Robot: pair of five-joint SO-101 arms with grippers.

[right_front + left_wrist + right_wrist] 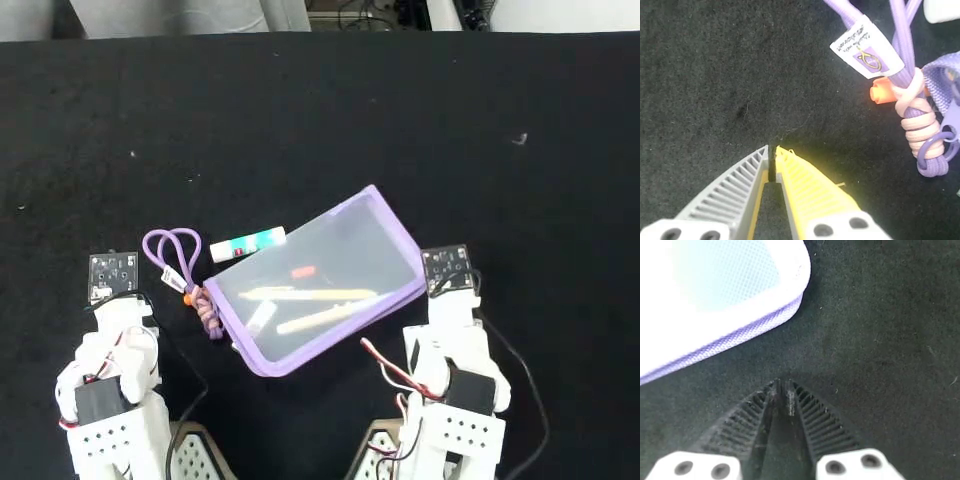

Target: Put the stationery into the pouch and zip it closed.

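In the high view the purple-edged pouch (320, 285) lies tilted on the black desk (400, 120), low in the middle of the frame, between the left arm (110, 370) at lower left and the right arm (455, 370) at lower right. Two yellow pencils (300, 294) show through its clear face. A white-and-green stick (247, 244) lies outside, against its upper-left edge.

The left wrist view shows that arm's jaws pressed together over bare desk, with the pouch's looped purple cord (900, 50) and its white tag (866, 47) near but apart. The right wrist view shows its jaws pressed together too, just short of a rounded corner of the pouch (715, 300).
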